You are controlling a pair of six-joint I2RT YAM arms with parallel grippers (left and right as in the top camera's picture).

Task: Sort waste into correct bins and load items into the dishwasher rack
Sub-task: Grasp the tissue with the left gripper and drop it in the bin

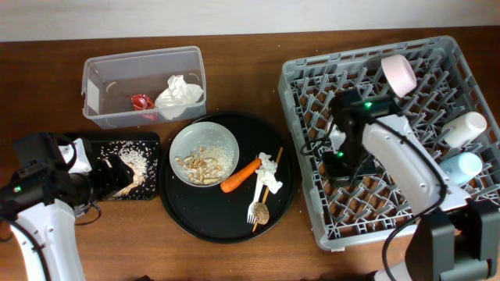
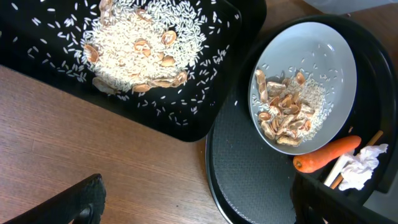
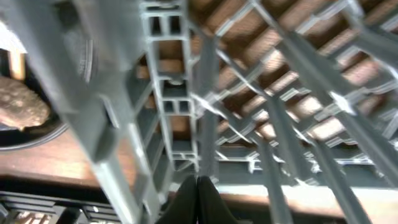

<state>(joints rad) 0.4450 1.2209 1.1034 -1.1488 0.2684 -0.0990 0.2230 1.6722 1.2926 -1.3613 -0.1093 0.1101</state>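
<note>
My left gripper (image 1: pixel 117 176) (image 2: pixel 199 208) is open and empty, over the shallow black tray (image 1: pixel 148 140) (image 2: pixel 205 118) holding beige scraps (image 2: pixel 137 43), left of the pale plate (image 1: pixel 223 140) (image 2: pixel 323 56), which also holds scraps. A carrot piece (image 1: pixel 240 176) (image 2: pixel 326 154), white napkin (image 1: pixel 269 168), chopsticks (image 1: pixel 273 173), fork (image 1: pixel 253 212) and brown lump (image 1: pixel 262 212) (image 3: pixel 22 102) lie beside the plate. The clear tub (image 1: pixel 101 86) holds a red wrapper (image 1: pixel 141 101) and a napkin (image 1: pixel 180 95). My right gripper (image 1: pixel 337 160) (image 3: pixel 198 180) is shut and empty, low inside the grey rack (image 1: pixel 312 86).
The plate and loose items sit on a big round black tray (image 1: pixel 195 218). In the rack stand a pink bowl (image 1: pixel 399 72), a white cup (image 1: pixel 465 126) and a light blue cup (image 1: pixel 461 165). Rack pegs and lattice (image 3: pixel 261 124) crowd around the right gripper.
</note>
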